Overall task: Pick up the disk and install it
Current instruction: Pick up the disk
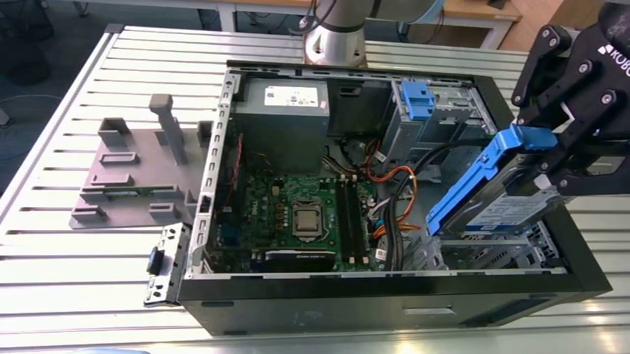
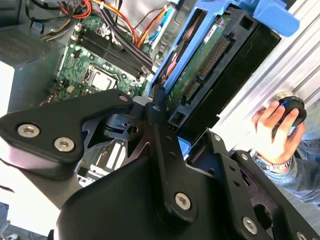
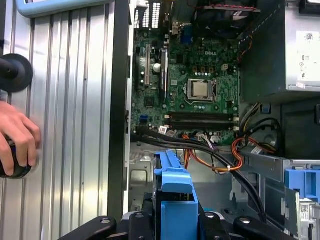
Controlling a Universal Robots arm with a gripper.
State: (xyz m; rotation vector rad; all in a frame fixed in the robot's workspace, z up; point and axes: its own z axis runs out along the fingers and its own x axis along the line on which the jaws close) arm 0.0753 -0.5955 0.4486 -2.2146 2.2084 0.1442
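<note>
The open black tower computer case point(image 1: 394, 295) lay on the slatted metal table point(image 1: 59, 243); above its front drive cage the black gripper point(image 1: 551, 147) was clamped on the silver hard drive in its blue plastic bracket point(image 1: 492, 199), tilted; the install step seemed under way, needing alignment with the cage; the bay itself was hidden.

The exterior view is looking down at an angle from above the desk point(image 1: 59, 221), taking in the whole open computer case point(image 1: 394, 299). Both wrist views are riding close behind the fingers, facing into the case, and all three are sharing the motherboard point(image 1: 305, 217) point(image 2: 95, 70) point(image 3: 195, 95).
</note>
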